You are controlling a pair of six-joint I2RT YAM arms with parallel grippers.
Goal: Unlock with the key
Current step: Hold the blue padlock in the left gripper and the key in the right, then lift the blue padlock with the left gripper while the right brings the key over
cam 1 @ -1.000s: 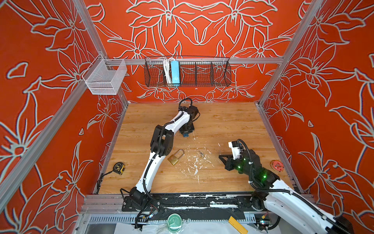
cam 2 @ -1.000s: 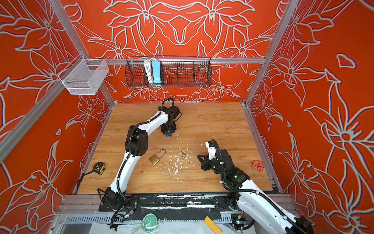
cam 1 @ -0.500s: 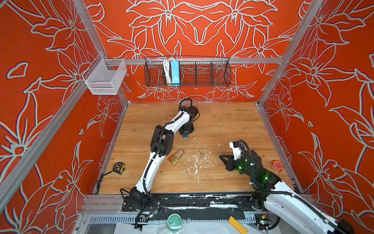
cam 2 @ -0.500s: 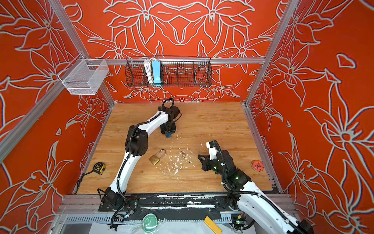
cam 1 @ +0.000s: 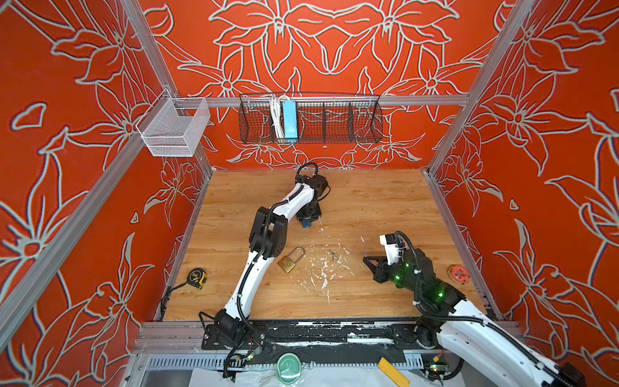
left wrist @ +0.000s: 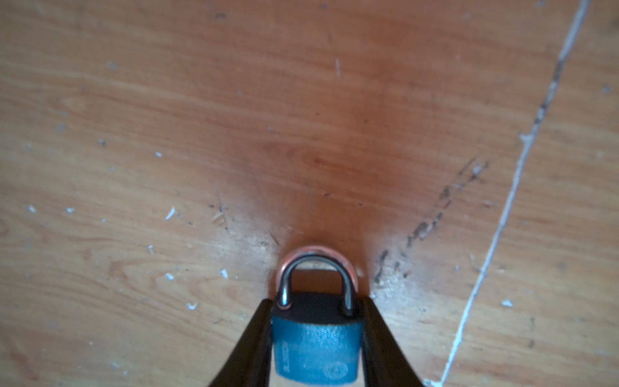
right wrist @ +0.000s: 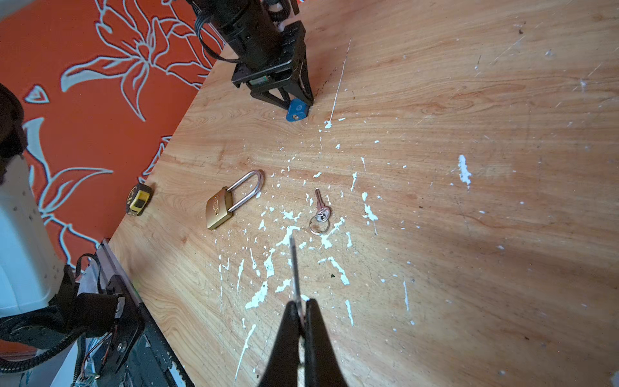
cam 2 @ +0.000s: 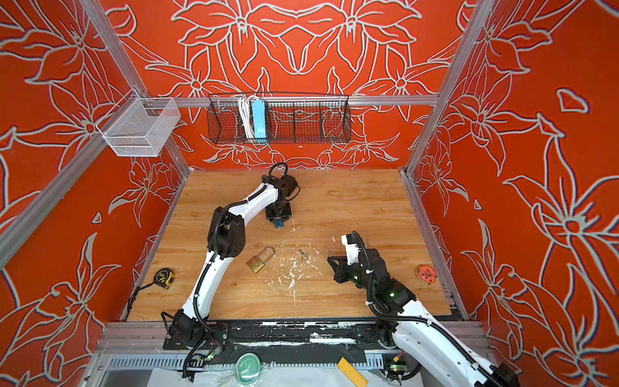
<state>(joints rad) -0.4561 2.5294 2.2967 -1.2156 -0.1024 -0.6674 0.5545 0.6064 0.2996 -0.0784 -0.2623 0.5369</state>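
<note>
A small blue padlock [left wrist: 316, 345] lies flat on the wooden table [cam 1: 368, 207] near the back middle, shackle away from the wrist camera. My left gripper [left wrist: 317, 303] is shut on its body, one finger on each side; both top views show this lock [cam 1: 306, 223] [cam 2: 278, 223] under the gripper. My right gripper [right wrist: 303, 303] hovers over the front right of the table, shut on a thin key [right wrist: 294, 264] whose blade sticks out ahead of the jaws, seen edge-on. The blue lock's keyhole end [right wrist: 296, 110] faces it from a distance.
A brass padlock [cam 1: 290, 261] lies flat mid-table, and a second key on a ring [right wrist: 320, 211] lies among white paint flecks. A tape measure [cam 1: 196, 278] sits front left and a pink round thing [cam 1: 459, 274] front right. Two wire baskets hang on the walls.
The right forearm has shifted slightly toward the front, with its gripper tip staying about where it was. The left arm and the blue padlock have not visibly moved.
</note>
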